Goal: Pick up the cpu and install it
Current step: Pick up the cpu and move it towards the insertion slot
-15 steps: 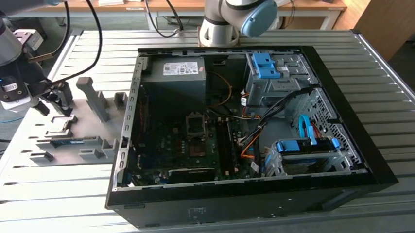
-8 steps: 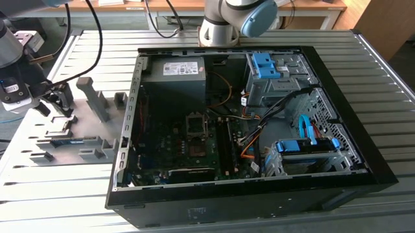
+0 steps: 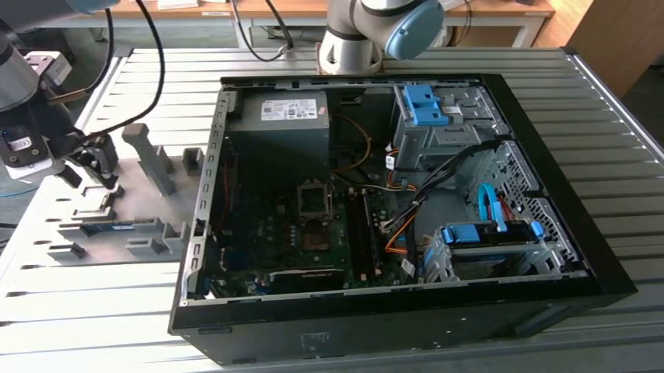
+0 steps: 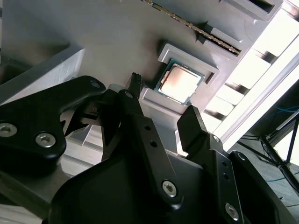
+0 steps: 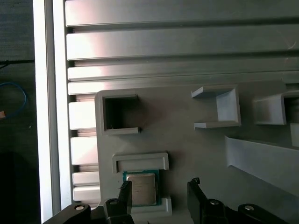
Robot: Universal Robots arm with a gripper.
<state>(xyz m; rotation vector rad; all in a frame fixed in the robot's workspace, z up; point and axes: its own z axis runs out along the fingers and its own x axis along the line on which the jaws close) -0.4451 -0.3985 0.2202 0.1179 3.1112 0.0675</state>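
Cpu (image 5: 141, 190) is seen lying flat, metal face up, in its shallow grey nest (image 5: 140, 162) on the grey fixture plate (image 5: 177, 130). It has not yet been lifted, so by this evidence the pick-up and the whole of the installation are judged to be left. The gripper (image 5: 159, 184) is held close over it with its two black fingers spread apart and nothing clasped. In both wrist views the chip is seen just beyond the fingertips and roughly between them. Beside the nest, a square pocket (image 5: 117, 114) is found empty, and an open-sided bracket (image 5: 217, 107) likewise holds nothing. In the exterior view the plate is set to the exterior view's left of the open computer case (image 3: 363, 330), and a blue-green memory stick (image 3: 109, 227) is laid in one of the plate's slots. Inside the case a motherboard (image 3: 301, 241) is mounted, with a black socket frame (image 3: 314, 198) near its middle. Whether anything is seated in that frame cannot be made out. A grey power supply (image 3: 278, 124) and drive cages with blue tabs (image 3: 431, 105) are also housed in the case.
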